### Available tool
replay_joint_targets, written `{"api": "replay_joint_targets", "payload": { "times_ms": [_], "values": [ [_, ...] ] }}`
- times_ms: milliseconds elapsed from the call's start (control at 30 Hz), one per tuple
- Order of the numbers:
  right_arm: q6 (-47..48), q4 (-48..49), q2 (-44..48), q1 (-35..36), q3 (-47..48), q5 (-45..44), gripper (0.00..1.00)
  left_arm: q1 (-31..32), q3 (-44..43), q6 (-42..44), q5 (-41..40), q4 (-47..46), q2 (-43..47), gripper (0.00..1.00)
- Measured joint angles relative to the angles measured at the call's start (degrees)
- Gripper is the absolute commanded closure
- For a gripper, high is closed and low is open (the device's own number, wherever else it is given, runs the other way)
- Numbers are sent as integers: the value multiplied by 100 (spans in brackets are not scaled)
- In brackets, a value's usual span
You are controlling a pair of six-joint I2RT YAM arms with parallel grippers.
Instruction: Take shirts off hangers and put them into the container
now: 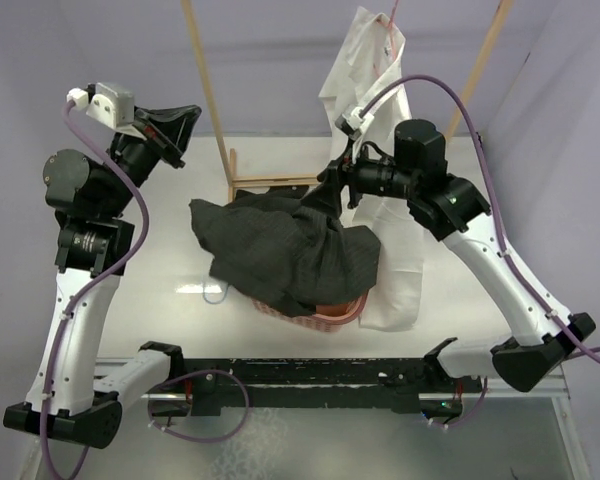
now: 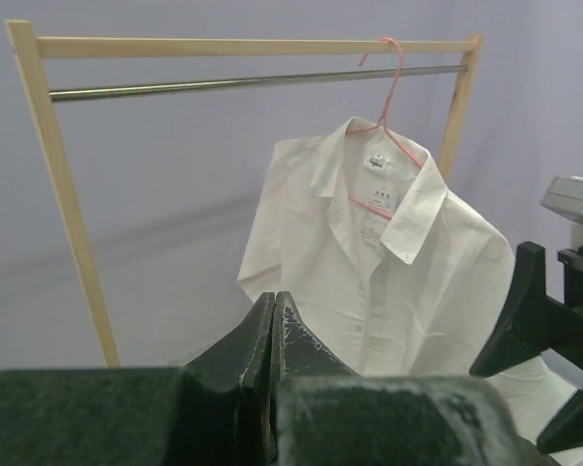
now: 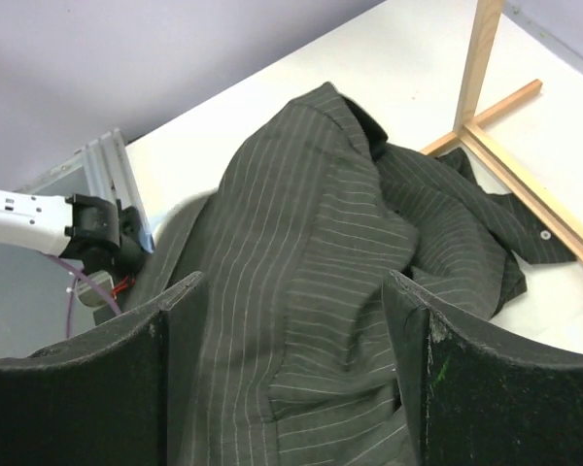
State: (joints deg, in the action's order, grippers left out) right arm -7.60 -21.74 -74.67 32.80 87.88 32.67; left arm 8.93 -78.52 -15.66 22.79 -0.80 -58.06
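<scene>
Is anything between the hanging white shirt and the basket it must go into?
Yes. The black shirt lies draped over the basket, covering nearly all its opening, and the open right gripper hovers just above it. The white shirt hangs behind.

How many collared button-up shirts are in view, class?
2. The black pinstriped shirt lies heaped over the salmon-pink plastic basket; the plain white shirt hangs on a pink wire hanger from the wooden top bar.

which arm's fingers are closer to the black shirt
Right. The right arm's fingers hang open just over the black shirt; the left arm's fingers, shut, are raised off to its left, facing the white shirt.
</scene>
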Motion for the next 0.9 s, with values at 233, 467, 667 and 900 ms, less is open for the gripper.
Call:
{"api": "replay_joint_targets", "payload": {
  "times_ms": [233, 467, 667, 900],
  "values": [
    [396, -601, -363, 153, 769, -337, 27, 120, 7, 199, 92, 376, 203, 86],
    [1128, -1574, -420, 1862, 763, -1567, 29, 125, 597, 402, -50, 940, 796, 82],
    [1427, -2004, -490, 3016, -48, -2997, 30, 125, 1008, 605, -236, 1532, 1220, 81],
    [1362, -2194, 483, 3021, -1029, -3471, 30, 125, 1510, 741, -459, 1921, 1904, 82]
  ]
}}
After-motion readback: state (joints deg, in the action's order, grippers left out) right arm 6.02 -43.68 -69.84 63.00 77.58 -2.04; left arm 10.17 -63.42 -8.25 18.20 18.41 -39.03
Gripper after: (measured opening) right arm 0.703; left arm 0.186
